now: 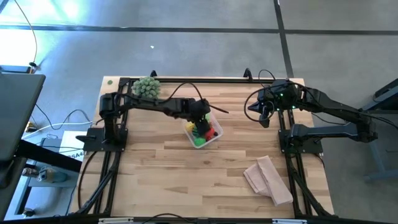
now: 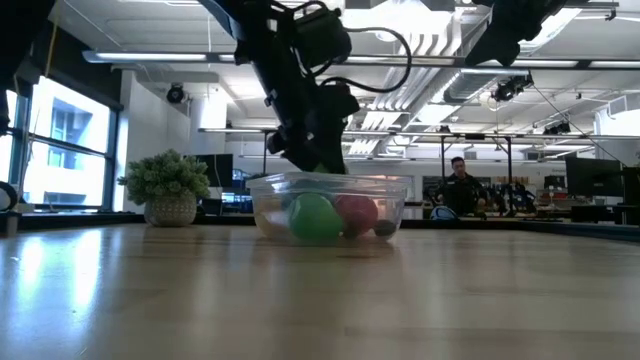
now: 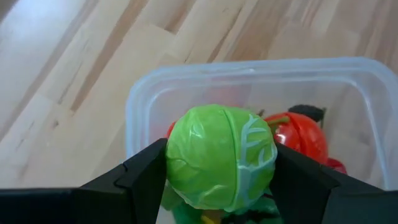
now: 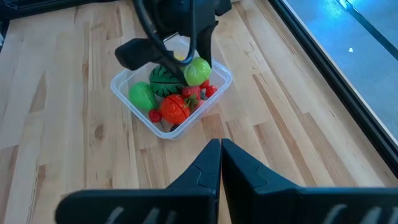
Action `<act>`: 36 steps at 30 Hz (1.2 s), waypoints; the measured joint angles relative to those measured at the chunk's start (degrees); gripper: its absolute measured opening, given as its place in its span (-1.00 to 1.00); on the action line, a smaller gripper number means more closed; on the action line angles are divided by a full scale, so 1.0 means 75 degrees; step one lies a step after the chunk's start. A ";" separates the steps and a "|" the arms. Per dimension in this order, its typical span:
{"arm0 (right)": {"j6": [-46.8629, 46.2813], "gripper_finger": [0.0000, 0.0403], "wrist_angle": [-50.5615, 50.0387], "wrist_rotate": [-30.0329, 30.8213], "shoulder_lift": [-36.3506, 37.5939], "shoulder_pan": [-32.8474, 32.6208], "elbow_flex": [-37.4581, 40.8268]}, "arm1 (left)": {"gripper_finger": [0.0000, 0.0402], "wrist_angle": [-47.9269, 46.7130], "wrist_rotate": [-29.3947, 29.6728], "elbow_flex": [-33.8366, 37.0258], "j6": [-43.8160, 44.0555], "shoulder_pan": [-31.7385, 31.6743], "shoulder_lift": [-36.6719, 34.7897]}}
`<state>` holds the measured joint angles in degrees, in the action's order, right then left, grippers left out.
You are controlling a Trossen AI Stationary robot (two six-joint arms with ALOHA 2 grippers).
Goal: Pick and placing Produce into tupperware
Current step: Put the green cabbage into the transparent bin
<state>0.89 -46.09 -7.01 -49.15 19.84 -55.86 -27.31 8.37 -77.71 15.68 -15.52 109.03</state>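
Note:
The clear tupperware (image 1: 203, 132) sits mid-table and holds several toy produce pieces: a green one (image 4: 141, 96), a dark green one (image 4: 163, 81), a red tomato-like one (image 4: 174, 107). My left gripper (image 3: 219, 168) hangs over the tupperware's far side, shut on a light green cabbage-like ball (image 3: 221, 158), also seen in the right wrist view (image 4: 197, 71). My right gripper (image 4: 221, 158) waits shut near the table's far right corner (image 1: 266, 112). My left gripper pinches the light green ball between its two fingers (image 3: 146, 174), one on each side of its middle (image 3: 180, 165). The fingers come from above, pointing down into the tupperware. The ball is held just above the other produce inside the container.
A pale-green spiky ball plant in a pot (image 1: 147, 87) stands at the far left corner. A tan folded cloth (image 1: 268, 179) lies near the right front. Bare wood lies in front of the tupperware. People show in the room beyond (image 2: 460, 185).

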 joint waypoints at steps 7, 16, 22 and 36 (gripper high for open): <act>0.0000 -0.98 0.0000 0.0000 -0.0002 0.0000 -0.0003 | 0.17 0.0010 0.0069 0.0000 0.0000 0.0002 -0.0003; 0.0000 -0.98 0.0000 0.0000 -0.0002 0.0000 -0.0003 | 0.17 0.0014 0.0057 -0.0017 0.0169 -0.0045 0.0206; 0.0000 -0.98 0.0000 0.0000 0.0001 0.0002 0.0000 | 0.21 -0.0075 0.0040 -0.0003 0.0163 -0.0045 0.0236; 0.0000 -0.98 0.0001 0.0000 0.0001 0.0002 -0.0003 | 0.75 -0.0215 0.0171 0.0000 0.0109 -0.0030 0.0203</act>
<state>0.89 -46.08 -7.01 -49.15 19.85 -55.88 -28.92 9.65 -77.71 16.50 -15.75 110.56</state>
